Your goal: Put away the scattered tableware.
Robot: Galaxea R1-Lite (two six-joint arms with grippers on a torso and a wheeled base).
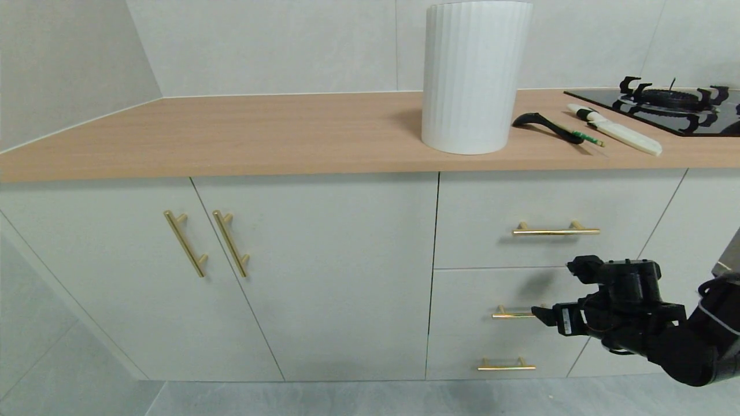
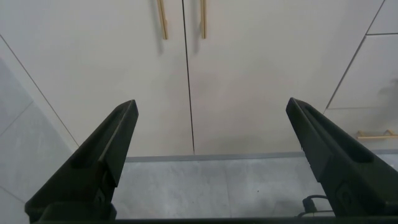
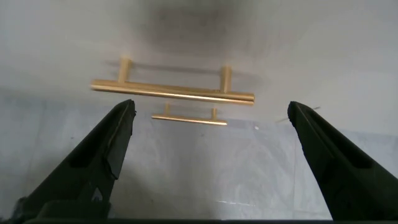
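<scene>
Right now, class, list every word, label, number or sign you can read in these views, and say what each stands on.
None can be read.
Small white sticker on the right end effector: too small to read.
No print visible on the white container, drawer fronts or countertop.

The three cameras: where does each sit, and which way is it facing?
Head view: on the head, looking down at the counter and drawers; the right gripper shows.
Left wrist view: low, facing the cabinet doors; left gripper open.
Right wrist view: facing the middle drawer handle, jaws open.
Shared: that handle appears in head view too.
</scene>
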